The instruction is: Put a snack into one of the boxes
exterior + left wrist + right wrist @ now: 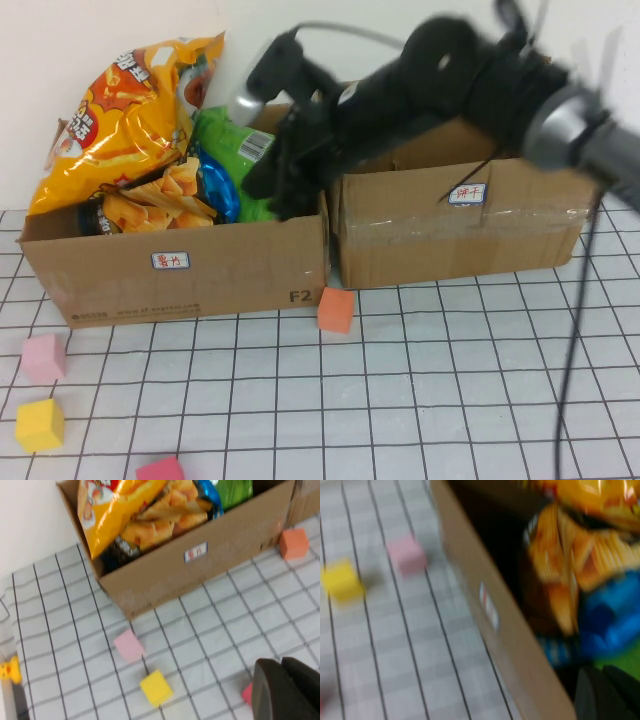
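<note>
The left cardboard box (200, 280) holds several snack bags: a big orange chips bag (130, 110), a blue bag (215, 185) and a green bag (235, 150). The right cardboard box (460, 235) stands beside it, its inside hidden by the arm. My right gripper (285, 195) hangs over the left box's right end, just above the green bag, with its fingers together and nothing seen between them. In the right wrist view the gripper (610, 695) sits over the blue bag (610, 615) and a green patch (627, 660). My left gripper (282, 690) is shut and empty above the table in front of the left box (200, 565).
Foam blocks lie on the grid cloth: an orange one (336, 309) in front of the gap between the boxes, and a pink one (43, 357), a yellow one (40, 424) and a red one (160, 468) at front left. A wall stands behind the boxes.
</note>
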### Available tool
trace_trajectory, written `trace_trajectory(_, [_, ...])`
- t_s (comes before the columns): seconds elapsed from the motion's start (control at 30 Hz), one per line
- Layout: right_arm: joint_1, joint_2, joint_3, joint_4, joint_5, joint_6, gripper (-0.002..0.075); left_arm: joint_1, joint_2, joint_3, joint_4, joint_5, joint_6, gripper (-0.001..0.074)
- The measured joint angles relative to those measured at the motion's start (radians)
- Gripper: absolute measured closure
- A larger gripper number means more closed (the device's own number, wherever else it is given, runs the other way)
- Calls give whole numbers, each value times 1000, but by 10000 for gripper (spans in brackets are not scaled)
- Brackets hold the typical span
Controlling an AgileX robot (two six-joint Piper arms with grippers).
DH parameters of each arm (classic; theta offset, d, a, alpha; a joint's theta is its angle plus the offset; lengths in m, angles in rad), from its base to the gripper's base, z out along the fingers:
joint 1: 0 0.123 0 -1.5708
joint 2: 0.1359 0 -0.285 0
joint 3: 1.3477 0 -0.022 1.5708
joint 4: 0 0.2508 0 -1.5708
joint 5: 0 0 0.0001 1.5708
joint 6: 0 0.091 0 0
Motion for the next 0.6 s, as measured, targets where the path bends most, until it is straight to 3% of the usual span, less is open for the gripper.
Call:
trace_trajectory(0.23, [9, -231, -1, -324, 230, 101, 724, 0, -99, 63, 52, -247, -60, 736])
trace_trajectory(0.43, [13, -372, -2, -530, 338, 215, 724, 0, -224, 291, 72, -519, -102, 736])
trace_trajectory(0.6, [13, -479, 93, -592, 344, 245, 724, 0, -290, 525, 72, -700, -146, 736])
